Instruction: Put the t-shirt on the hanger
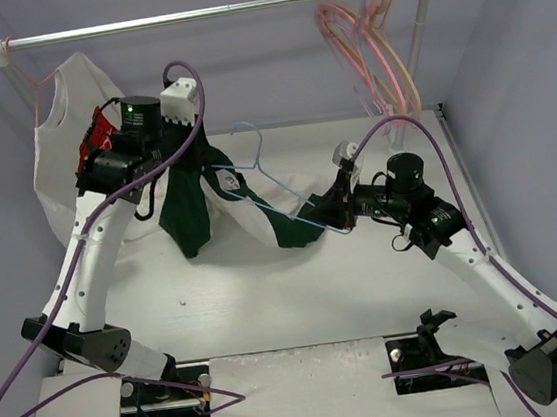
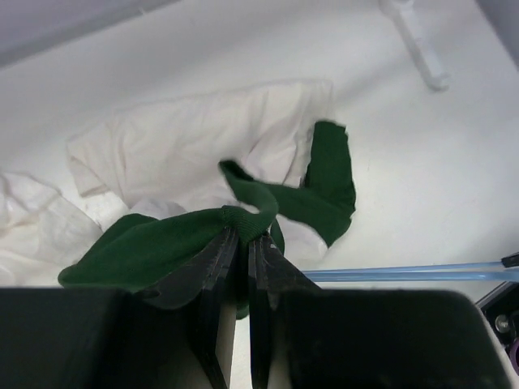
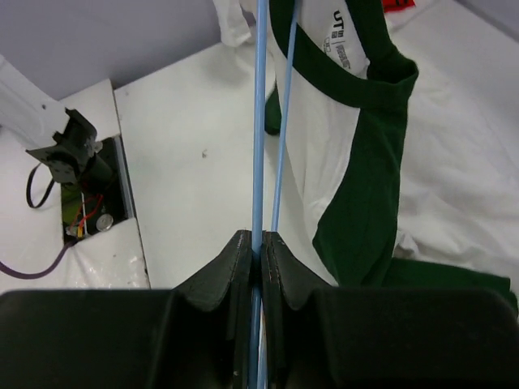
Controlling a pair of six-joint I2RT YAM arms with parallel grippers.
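The white t-shirt (image 1: 242,195) with dark green sleeves lies bunched at mid-table, one part lifted. My left gripper (image 1: 195,146) is shut on its green collar (image 2: 243,217) and holds it up; a green sleeve (image 1: 187,219) hangs below. The white body (image 2: 203,154) lies crumpled beneath. The light-blue wire hanger (image 1: 259,170) slants from its hook at the back down to my right gripper (image 1: 331,212). That gripper (image 3: 258,241) is shut on the hanger's wire (image 3: 259,121). The neck opening with its label (image 3: 340,138) lies just right of the wire. The wire also shows in the left wrist view (image 2: 405,273).
A metal rail (image 1: 206,13) spans the back. Pink and peach hangers (image 1: 376,46) hang at its right end. A white shirt with a red graphic (image 1: 62,163) hangs at its left end, behind my left arm. A rack post (image 2: 413,40) stands on the table.
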